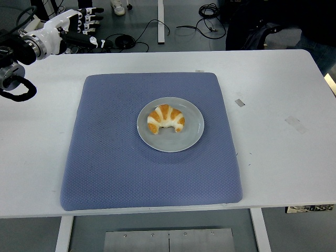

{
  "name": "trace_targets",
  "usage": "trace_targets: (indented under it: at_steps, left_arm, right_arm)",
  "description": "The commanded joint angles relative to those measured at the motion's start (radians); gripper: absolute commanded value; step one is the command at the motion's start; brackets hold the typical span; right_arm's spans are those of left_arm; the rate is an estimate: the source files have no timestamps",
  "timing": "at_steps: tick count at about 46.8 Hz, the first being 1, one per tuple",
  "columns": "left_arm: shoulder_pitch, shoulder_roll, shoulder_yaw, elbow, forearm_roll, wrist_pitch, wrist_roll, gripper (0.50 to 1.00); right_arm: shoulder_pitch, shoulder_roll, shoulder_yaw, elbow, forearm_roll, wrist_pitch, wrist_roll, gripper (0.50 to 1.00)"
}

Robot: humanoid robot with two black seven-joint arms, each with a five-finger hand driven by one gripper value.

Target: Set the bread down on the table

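Observation:
A croissant-shaped bread (pixel 166 119), golden with white stripes, lies on a round grey plate (pixel 192 134). The plate rests in the middle of a blue quilted mat (pixel 105 157) on the white table (pixel 283 157). My left hand (pixel 84 23), white and black, hovers at the far left corner of the table, well away from the bread. Its fingers are stretched out and hold nothing. The right arm does not show.
Bits of tape (pixel 239 102) stick to the table right of the mat. Cables (pixel 152 29) and table legs lie on the floor beyond the far edge. A dark-clothed person (pixel 273 26) is at the top right.

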Motion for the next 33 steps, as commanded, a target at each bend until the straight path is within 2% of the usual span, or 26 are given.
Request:
trace_targets:
  at_steps: [1,9,18,24,28,33]
  left_arm:
    - [-0.001,-0.004,0.004,0.0,0.004,0.008,-0.001,0.971]
    - [-0.001,-0.025,0.001,0.003,0.004,0.042,-0.001,0.972]
    - [-0.013,-0.037,0.007,0.002,0.005,0.043,-0.014,0.975]
    - [-0.013,-0.039,0.009,-0.012,0.019,0.027,-0.016,0.974]
    - [-0.011,-0.036,0.007,-0.033,0.088,-0.003,-0.016,0.968]
    - [-0.01,-0.036,0.01,-0.069,0.16,-0.004,-0.016,0.961]
  right_arm:
    - [0.0,0.0,0.0,0.0,0.0,0.0,0.0,1.0]
    - [0.0,0.0,0.0,0.0,0.0,0.0,0.0,1.0]
    - [0.0,0.0,0.0,0.0,-0.001,0.0,0.0,1.0]
    - [0.0,0.0,0.0,0.0,-0.001,0.0,0.0,1.0]
    - [0.0,0.0,0.0,0.0,0.0,0.0,0.0,1.0]
    - [0.0,0.0,0.0,0.0,-0.001,0.0,0.0,1.0]
